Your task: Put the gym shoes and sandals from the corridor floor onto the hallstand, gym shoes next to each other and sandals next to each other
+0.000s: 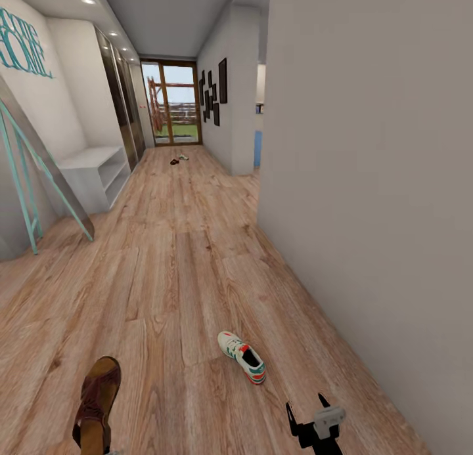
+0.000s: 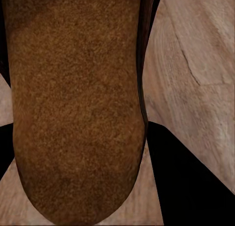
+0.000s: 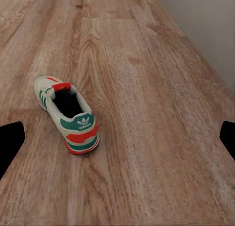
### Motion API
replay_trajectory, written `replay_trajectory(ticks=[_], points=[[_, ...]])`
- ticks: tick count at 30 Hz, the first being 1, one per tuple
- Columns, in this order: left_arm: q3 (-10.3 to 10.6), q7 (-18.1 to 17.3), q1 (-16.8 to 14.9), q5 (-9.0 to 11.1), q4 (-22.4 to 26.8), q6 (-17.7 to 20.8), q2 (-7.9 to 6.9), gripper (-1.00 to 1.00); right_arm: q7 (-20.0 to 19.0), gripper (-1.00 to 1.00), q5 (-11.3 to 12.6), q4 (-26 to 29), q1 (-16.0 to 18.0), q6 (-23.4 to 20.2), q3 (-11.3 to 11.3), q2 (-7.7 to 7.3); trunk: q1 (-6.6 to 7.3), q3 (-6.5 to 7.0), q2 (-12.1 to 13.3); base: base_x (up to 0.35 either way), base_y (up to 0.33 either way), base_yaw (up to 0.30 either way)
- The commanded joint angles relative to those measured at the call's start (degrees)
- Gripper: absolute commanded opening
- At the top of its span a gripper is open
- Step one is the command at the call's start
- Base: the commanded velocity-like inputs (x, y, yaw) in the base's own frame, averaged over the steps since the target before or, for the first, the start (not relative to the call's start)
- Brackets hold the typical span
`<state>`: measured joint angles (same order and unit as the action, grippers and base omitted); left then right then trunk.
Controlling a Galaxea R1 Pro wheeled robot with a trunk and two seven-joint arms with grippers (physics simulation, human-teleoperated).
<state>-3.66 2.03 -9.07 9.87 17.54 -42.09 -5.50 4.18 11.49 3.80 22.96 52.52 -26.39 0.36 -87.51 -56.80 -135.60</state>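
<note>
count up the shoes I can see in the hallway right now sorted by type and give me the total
Gym shoes: 2, one near on the floor, one far by the door.
Sandals: 2, one near at the left arm, one far beside the distant sneaker.
Total: 4.

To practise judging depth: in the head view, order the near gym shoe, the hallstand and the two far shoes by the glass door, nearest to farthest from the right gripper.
From the right gripper:
1. Near gym shoe, on the floor just ahead.
2. Hallstand, against the left wall, mid-corridor.
3. Far shoes, on the floor near the glass door.
</note>
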Motion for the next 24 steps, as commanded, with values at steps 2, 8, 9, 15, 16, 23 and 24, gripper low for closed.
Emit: replay_trajectory(ticks=[2, 8, 9, 15, 16, 23, 24], points=[[-0.8, 0.7, 0.6, -0.1, -0.7, -0.8, -0.66, -1.00, 0.4, 1.00, 0.3, -0.7, -0.6, 0.8, -1.2, -0.06, 0.01, -0.05, 0.0, 0.000, 0.000, 0.000], [-2.3, 2.2, 1.8, -0.1, -2.7, -2.8, -0.88, -1.00, 0.4, 1.00, 0.4, -1.9, -1.0, 2.7, -2.0, -0.15, 0.01, -0.05, 0.0, 0.000, 0.000, 0.000], [-2.3, 2.5, 1.6, -0.2, -3.0, -3.2, -0.81, -1.00, 0.4, 1.00, 0.4, -1.9, -1.0, 3.0, -1.9, -0.16, 0.01, -0.05, 0.0, 0.000, 0.000, 0.000], [-2.1, 3.0, 0.2, -1.4, -4.7, -4.1, -0.45, -1.00, 0.4, 1.00, 0.4, -1.7, -1.0, 4.2, -1.7, -0.23, 0.01, -0.05, 0.0, 0.000, 0.000, 0.000], [-2.1, 3.0, -0.1, -1.7, -4.4, -3.9, -0.38, -1.00, 0.4, 1.00, 0.4, -1.4, -0.9, 4.2, -1.7, -0.26, 0.01, -0.05, 0.0, 0.000, 0.000, 0.000], [-2.1, 3.1, -2.4, -3.3, -4.1, -3.5, -0.24, -1.00, 0.5, 1.00, 0.4, 0.9, -0.8, 2.7, -1.6, -0.34, 0.01, -0.05, 0.0, 0.000, 0.000, 0.000], [-2.1, 3.2, -2.7, -3.5, -4.1, -3.4, -0.23, -1.00, 0.4, 1.00, 0.5, 1.2, -0.8, 2.4, -1.6, -0.35, 0.01, -0.05, 0.0, 0.000, 0.000, 0.000]])
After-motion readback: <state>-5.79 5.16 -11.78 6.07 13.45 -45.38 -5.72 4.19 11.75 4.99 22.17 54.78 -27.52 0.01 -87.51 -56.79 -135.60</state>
